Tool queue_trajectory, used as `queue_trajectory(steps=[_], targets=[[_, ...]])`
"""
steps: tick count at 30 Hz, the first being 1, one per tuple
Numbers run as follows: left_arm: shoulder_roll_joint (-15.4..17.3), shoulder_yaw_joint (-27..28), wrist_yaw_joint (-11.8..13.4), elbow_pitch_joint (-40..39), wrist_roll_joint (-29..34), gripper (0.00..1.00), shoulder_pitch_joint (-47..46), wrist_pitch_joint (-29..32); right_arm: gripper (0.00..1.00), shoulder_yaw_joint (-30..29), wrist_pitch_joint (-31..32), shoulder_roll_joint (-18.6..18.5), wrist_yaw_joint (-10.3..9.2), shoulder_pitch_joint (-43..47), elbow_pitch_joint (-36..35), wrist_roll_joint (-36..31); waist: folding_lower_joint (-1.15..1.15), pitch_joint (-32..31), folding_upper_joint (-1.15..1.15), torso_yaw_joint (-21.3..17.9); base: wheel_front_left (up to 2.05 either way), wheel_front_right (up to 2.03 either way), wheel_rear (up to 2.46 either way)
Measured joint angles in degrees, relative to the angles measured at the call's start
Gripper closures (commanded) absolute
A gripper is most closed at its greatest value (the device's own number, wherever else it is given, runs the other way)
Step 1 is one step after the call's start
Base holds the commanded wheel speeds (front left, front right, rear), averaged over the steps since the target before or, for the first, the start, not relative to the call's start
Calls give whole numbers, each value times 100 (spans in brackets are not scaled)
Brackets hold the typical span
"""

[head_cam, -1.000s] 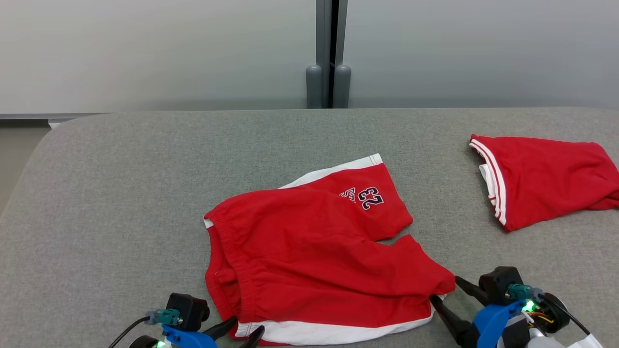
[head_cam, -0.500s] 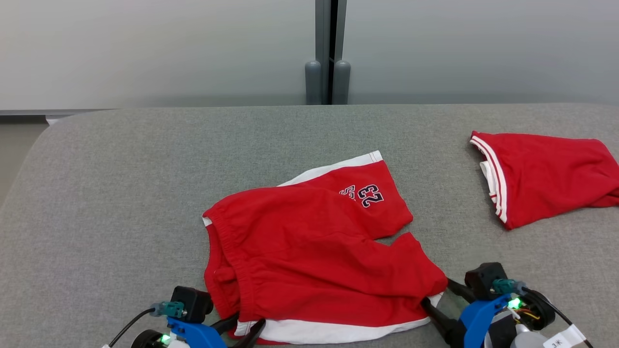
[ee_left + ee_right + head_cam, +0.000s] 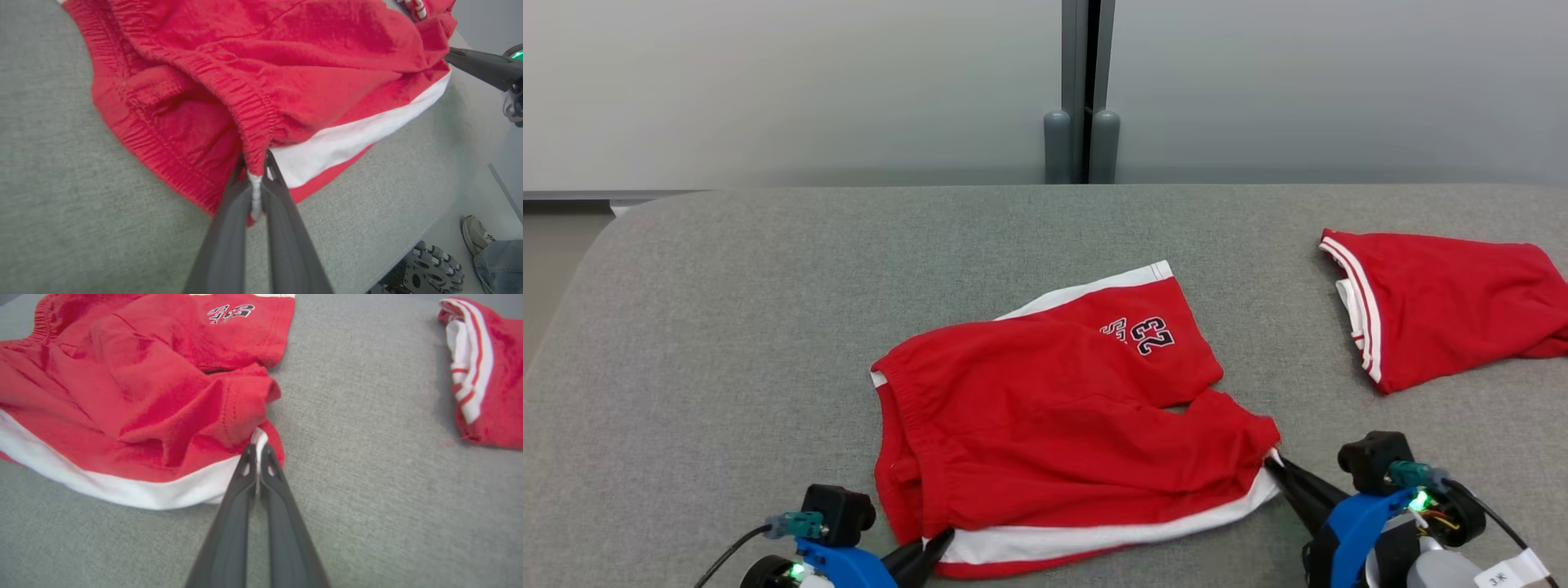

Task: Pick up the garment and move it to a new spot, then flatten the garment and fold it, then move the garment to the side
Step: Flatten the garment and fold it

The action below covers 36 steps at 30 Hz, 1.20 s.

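On the grey fabric tabletop [image 3: 727, 327], near its front edge, the red shorts [image 3: 1045, 425] lie rumpled; my left end effector [image 3: 938, 542] and right end effector [image 3: 1276, 465] have just clamped onto their near corners, ready, I judge, for lifting.

- This looks like a robotics lab or test room in an office-type building, not a home.
- Across the top of the head view run frosted glass panels [image 3: 768, 82], joined at upper centre by a grey metal post [image 3: 1082, 82], like office partitioning.
- The work surface is a large table [image 3: 727, 286] with rounded corners, covered in plain grey cloth.
- On it lie red shorts [image 3: 1045, 408] and, well apart at the right edge, a second red garment [image 3: 1445, 302].
- At the lower right of the left wrist view are a pale smooth floor [image 3: 461, 196], a roller-studded robot wheel [image 3: 429, 271], and a person's shoe [image 3: 474, 234].
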Motion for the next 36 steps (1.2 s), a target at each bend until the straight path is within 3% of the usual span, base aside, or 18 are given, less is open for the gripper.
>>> queue_trajectory(steps=[6, 11, 18, 22, 29, 36], targets=[[229, 193, 0, -258, -87, 100, 5, -381, 100, -350, 56, -134, 1, 325, -536, 215, 0, -103, 0, -18, 0, 0, 0], [520, 420, 0, -740, -129, 100, -24, -543, 100, -394, 404, -254, 0, 495, -1234, 834, 0, -105, 0, -12, 0, 0, 0], [733, 753, 0, -951, -90, 100, -985, -427, 100, -375, 801, -285, 0, -49, -1769, 1630, 0, 177, 0, -13, 0, 0, 0], [751, 803, 0, -667, -279, 100, -1823, -276, 100, -393, 931, -144, 0, -779, -1746, 2286, 1, 551, 0, -77, 0, 0, 0], [760, 592, 0, -22, -583, 100, -3573, -18, 100, -371, 1110, 45, -1, -2593, -1224, 2874, 2, 1478, 2, -239, 0, 0, 0], [684, 520, 0, 725, -901, 100, -5382, 4, 100, -200, 839, 391, -1, -4715, -286, 2784, 3, 2293, 3, -314, 0, 0, 0]])
